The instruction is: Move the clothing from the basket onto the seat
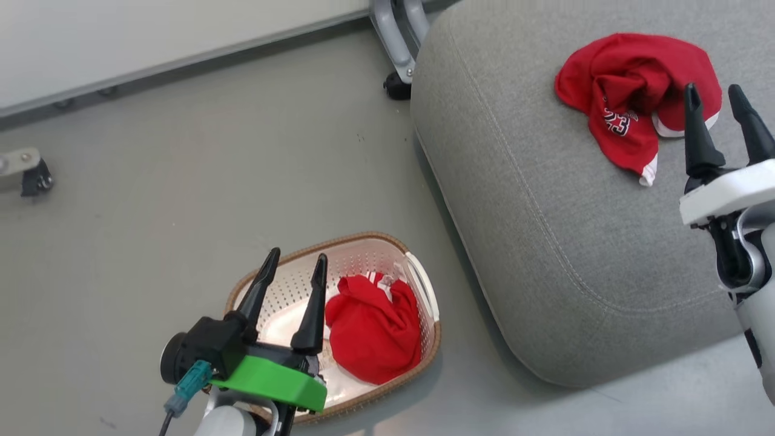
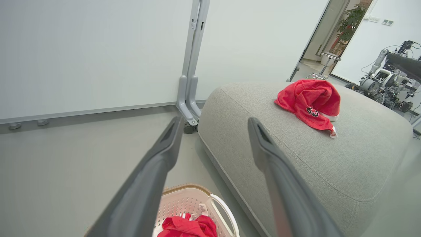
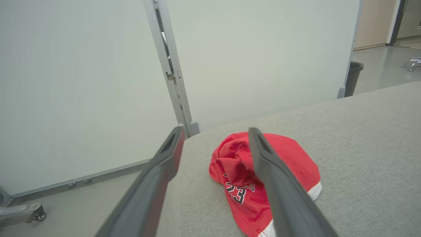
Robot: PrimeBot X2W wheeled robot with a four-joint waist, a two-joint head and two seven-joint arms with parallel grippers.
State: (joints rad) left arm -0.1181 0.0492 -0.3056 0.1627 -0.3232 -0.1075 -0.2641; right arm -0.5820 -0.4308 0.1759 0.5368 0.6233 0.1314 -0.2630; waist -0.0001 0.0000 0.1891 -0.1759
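— Anything around, or in the way?
— I see a screen post point(image 1: 396, 54) on a castor at 12 o'clock, by the seat point(image 1: 545, 242) corner.
— Your tools?
— My left tool point(image 1: 298, 254) is spread wide and empty above the basket point(image 1: 424, 284) at 6 o'clock, where a red garment point(image 1: 372, 339) lies bunched. My right tool point(image 1: 714, 89) is wide too, gripping nothing, over the numbered jersey point(image 1: 623, 91) on the seat at 2 o'clock.
— And the wrists?
— The right one shows a dark bin point(image 3: 354, 77); the left one, another robot point(image 2: 384, 82).
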